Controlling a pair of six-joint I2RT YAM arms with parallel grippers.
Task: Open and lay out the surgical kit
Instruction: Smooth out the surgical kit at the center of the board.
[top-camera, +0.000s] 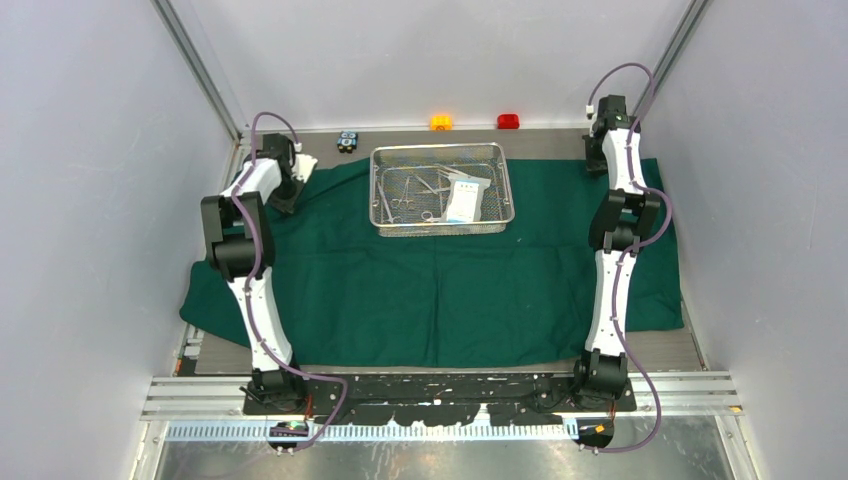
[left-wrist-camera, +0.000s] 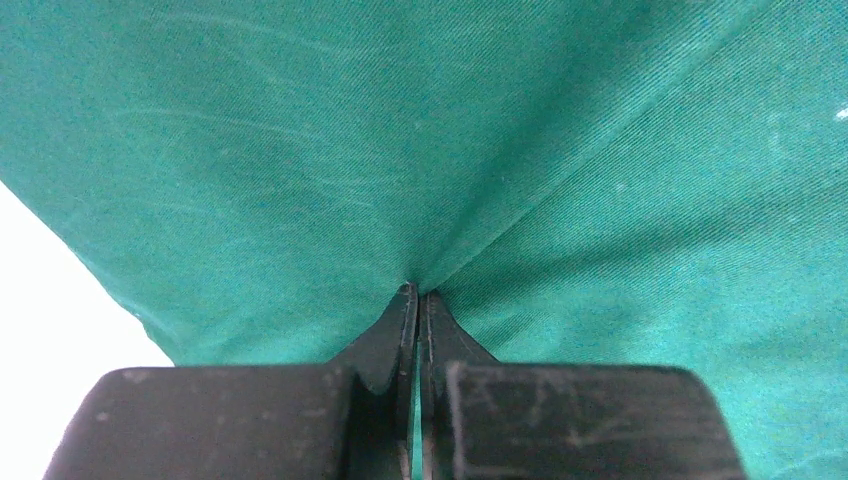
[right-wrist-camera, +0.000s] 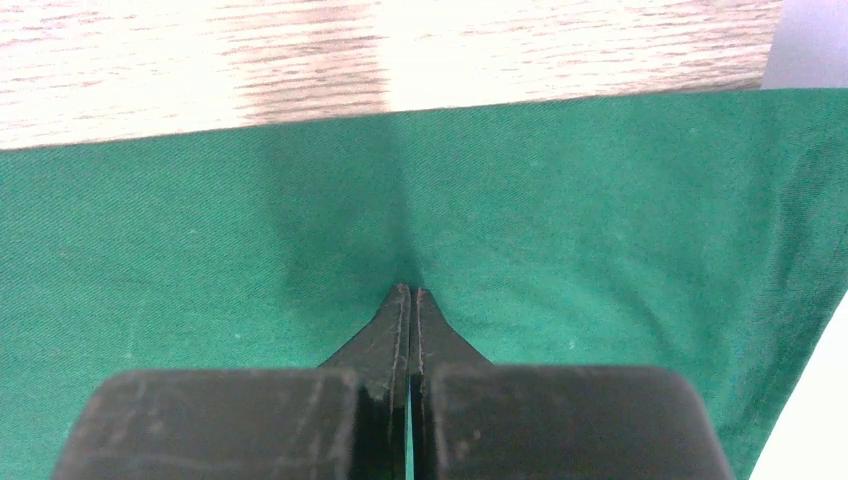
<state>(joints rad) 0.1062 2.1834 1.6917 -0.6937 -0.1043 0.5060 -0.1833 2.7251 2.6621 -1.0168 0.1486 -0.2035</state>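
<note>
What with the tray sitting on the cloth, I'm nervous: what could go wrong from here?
1. The left gripper and right gripper each pinch the cloth at a far corner, and the tray stands on it between them. A pull might drag or tilt the tray and shift its instruments and packet.
2. The cloth's near left corner appears to overhang the table, so it could slide off.

Tool (left-wrist-camera: 418, 296) tight on green cloth (left-wrist-camera: 560, 150)

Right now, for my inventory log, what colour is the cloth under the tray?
Dark green cloth, clearest from the top external view.
</note>
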